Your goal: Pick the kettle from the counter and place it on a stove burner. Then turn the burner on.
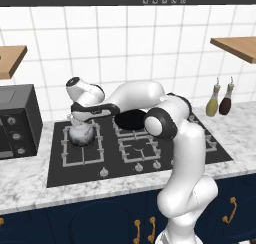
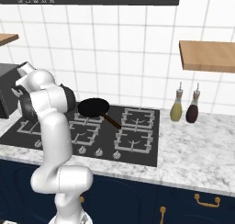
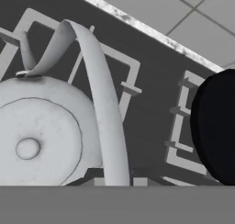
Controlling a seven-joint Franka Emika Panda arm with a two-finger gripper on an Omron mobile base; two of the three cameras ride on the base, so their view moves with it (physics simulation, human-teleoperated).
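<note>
The silver-grey kettle [image 1: 81, 134] sits at the large left stove burner, on its square grey grate [image 1: 67, 150]; whether it rests on the grate or hangs just above it I cannot tell. My gripper [image 1: 78, 122] is directly over it, shut on its arched handle [image 3: 101, 103]. In the hand view the kettle's lid [image 3: 41, 136] is close below, and the handle runs down toward my hidden fingertips. The white marble counter [image 1: 30, 188] surrounds the black cooktop. In the right base view my arm hides the kettle.
A black frying pan [image 1: 131, 119] sits on the back middle burner, right of the kettle, its handle pointing forward-right [image 2: 112, 121]. Burner knobs [image 1: 104, 172] line the cooktop's front edge. A dark oven box [image 1: 17, 120] stands at the left. Two bottles [image 2: 176, 109] stand at the right.
</note>
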